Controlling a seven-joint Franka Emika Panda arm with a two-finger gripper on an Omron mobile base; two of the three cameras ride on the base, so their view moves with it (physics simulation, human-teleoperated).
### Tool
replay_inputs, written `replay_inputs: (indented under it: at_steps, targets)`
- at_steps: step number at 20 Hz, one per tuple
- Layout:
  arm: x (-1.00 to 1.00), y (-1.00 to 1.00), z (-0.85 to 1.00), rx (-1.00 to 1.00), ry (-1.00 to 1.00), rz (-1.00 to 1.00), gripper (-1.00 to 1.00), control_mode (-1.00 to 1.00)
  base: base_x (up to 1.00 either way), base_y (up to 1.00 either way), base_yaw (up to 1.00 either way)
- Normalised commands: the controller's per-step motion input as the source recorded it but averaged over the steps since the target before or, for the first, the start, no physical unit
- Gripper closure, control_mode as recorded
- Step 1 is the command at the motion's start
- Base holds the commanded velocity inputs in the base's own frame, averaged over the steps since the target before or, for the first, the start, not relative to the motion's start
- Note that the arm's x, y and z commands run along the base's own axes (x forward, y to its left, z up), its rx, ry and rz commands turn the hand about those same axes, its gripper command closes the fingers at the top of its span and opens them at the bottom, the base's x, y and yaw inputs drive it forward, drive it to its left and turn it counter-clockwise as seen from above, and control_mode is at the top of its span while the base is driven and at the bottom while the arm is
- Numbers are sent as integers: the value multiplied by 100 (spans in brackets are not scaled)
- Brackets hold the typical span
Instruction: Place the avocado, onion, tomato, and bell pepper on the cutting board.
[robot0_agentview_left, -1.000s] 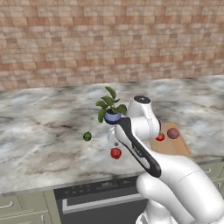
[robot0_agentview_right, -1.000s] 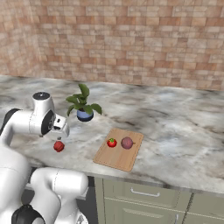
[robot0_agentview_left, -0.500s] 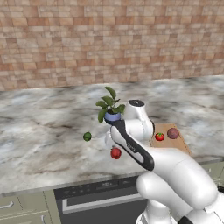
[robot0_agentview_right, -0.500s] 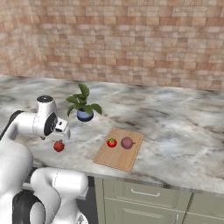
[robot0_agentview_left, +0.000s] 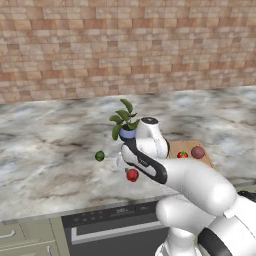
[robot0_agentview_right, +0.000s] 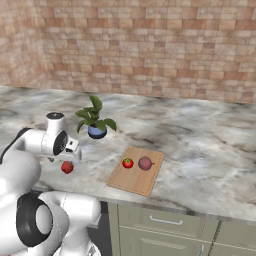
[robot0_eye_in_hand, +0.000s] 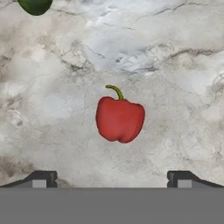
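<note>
2 foods on cutting board (robot0_agentview_right: 134, 179); gripper (robot0_eye_in_hand: 112, 179) open above bell pepper (robot0_eye_in_hand: 119, 118)

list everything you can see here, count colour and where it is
cutting board: 1, light tan wood, on the counter near its front edge
tomato: 1, bright red with green cap, on the cutting board
onion: 1, purplish pink, on the cutting board beside the tomato
bell pepper: 1, deep red with a green stem, on the bare counter, centred under the end effector
avocado: 1, dark green, on the counter apart from the bell pepper
potted plant: 1, green leaves in a blue pot, on the counter behind the bell pepper
counter: 1, grey marbled stone
brick wall: 1, reddish brown, behind the counter
end effector: 1, dark fingertips, open, above the bell pepper
</note>
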Motion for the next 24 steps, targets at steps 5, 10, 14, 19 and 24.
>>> replay_inputs:
  at_steps: [5, 10, 14, 19, 24]
  targets:
    - [20, 0, -21, 0, 2, 0, -100, -100, 0, 0, 0]
    - [19, 0, -23, 0, 3, 0, -100, -100, 0, 0, 0]
    - [20, 1, -24, 0, 4, 0, -100, -100, 0, 0, 0]
    - [21, 1, -22, 0, 4, 0, -100, -100, 0, 0, 0]
    - [19, 0, -24, 0, 7, 0, -100, -100, 0, 0, 0]
